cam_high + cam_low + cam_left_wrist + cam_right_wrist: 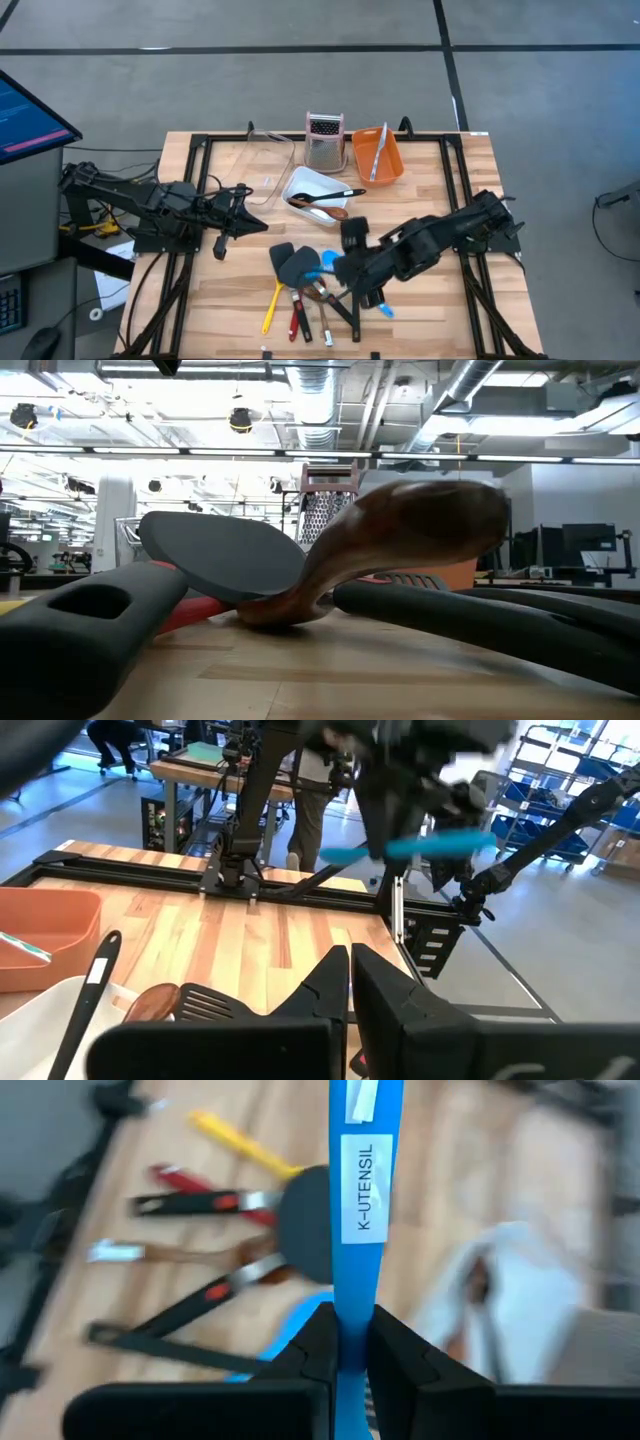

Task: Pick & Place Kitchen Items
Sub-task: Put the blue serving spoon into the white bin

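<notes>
Blue spoon [364,1210]: clamped between the right end effector's [349,1348] fingers, handle running straight out ahead, white label reading "K-UTENSIL".
Right end effector: above the utensil pile [300,290], at the pile's right edge, spoon lifted off the bench [440,300].
Utensil pile: black spatulas, yellow, red and wood handles fanned on the bench, in front of the white tub [310,188].
Left end effector [262,226]: fingers together, empty, left of the pile.
</notes>
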Robot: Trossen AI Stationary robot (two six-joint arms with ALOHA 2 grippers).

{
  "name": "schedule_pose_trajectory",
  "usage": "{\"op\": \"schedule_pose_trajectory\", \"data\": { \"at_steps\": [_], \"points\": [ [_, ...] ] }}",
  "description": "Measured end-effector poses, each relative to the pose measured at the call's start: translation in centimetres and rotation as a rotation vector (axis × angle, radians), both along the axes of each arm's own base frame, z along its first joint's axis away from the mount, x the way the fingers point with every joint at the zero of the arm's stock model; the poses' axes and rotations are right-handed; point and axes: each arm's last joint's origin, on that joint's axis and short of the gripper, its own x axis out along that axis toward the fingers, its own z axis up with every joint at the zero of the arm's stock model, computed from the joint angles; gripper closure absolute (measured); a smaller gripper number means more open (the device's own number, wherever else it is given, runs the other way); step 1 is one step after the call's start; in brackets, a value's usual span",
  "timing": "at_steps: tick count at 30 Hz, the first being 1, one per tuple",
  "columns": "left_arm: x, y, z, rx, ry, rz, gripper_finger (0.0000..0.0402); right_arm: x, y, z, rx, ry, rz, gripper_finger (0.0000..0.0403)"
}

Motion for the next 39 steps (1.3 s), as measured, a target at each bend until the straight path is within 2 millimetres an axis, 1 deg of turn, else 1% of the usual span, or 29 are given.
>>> {"op": "schedule_pose_trajectory", "data": {
  "at_steps": [2,5,7,10,12,16,19,21,24,26,31,34,39],
  "points": [
    [0.0,0.0,0.0,-0.017,0.002,0.002,0.04,-0.4,-0.5,0.9,-0.056,-0.035,-0.064,0.0378],
    [0.0,0.0,0.0,-0.053,0.005,0.006,0.04,-1.2,-1.3,1.7,-0.148,-0.068,-0.178,0.0378],
    [0.0,0.0,0.0,-0.076,0.008,0.008,0.04,-1.7,-1.6,1.8,-0.21,-0.095,-0.262,0.0378],
    [0.5,-0.1,0.2,-0.123,-0.014,0.011,0.04,-1.5,-2.0,1.9,-0.252,-0.157,-0.348,0.0378],
    [1.3,-0.4,0.4,-0.136,-0.063,0.008,0.04,-1.5,-2.2,1.9,-0.265,-0.179,-0.379,0.0378],
    [3.4,-1.3,0.4,-0.073,-0.159,-0.011,0.04,-1.1,-2.9,1.9,-0.277,-0.206,-0.439,0.0378],
    [4.9,-2.1,-0.4,-0.017,-0.179,-0.027,0.04,-0.9,-3.4,1.9,-0.301,-0.231,-0.474,0.0378],
    [5.7,-2.5,-1.2,-0.006,-0.149,-0.029,0.04,-1.0,-3.7,2.2,-0.299,-0.236,-0.482,0.0378],
    [6.4,-3.2,-2.1,0.003,-0.11,-0.031,0.04,-1.0,-3.9,2.2,-0.285,-0.224,-0.481,0.0378],
    [6.5,-3.6,-2.4,0.006,-0.099,-0.046,0.04,-1.0,-3.9,2.2,-0.283,-0.221,-0.479,0.0378],
    [6.1,-4.1,-2.2,0.0,-0.112,-0.071,0.04,-0.8,-3.6,2.2,-0.241,-0.217,-0.453,0.0378],
    [5.7,-4.0,-1.7,-0.006,-0.133,-0.072,0.04,-0.3,-3.3,2.4,-0.183,-0.196,-0.34,0.0378],
    [4.9,-3.7,-0.7,-0.021,-0.176,-0.073,0.04,1.8,-3.6,3.5,0.004,-0.252,-0.108,0.0378]
  ]
}}
